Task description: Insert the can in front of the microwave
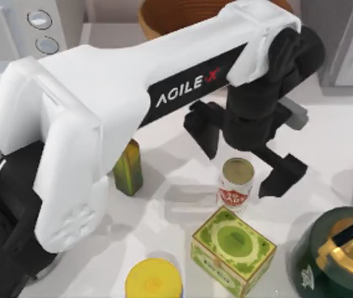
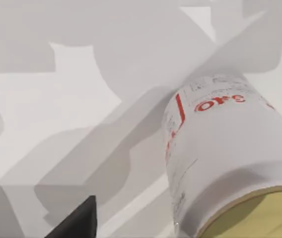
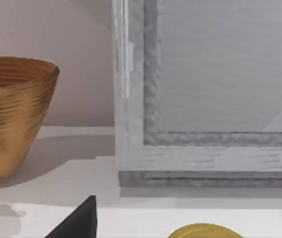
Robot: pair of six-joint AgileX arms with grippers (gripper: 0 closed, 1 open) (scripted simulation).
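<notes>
White can — red emblem, tan-gold top.

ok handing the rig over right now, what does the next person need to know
Left gripper: open, hanging above the can, fingers either side of it, nothing gripped.
Right arm: parked; its wrist view faces the framed-door appliance and the wooden bowl.
Can: upright mid-table, beside the green box.
Microwave: far left corner.
Done: approach. Left: lower, grasp, carry the can in front of the microwave.

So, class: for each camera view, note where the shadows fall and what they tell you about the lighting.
Top view: the left arm's black gripper casts soft grey shadows on the white table around the small white red-emblem can. Left wrist view: broad overlapping shadows cross the table beside the can. Right wrist view: the ribbed golden-brown bowl shades the table.
</notes>
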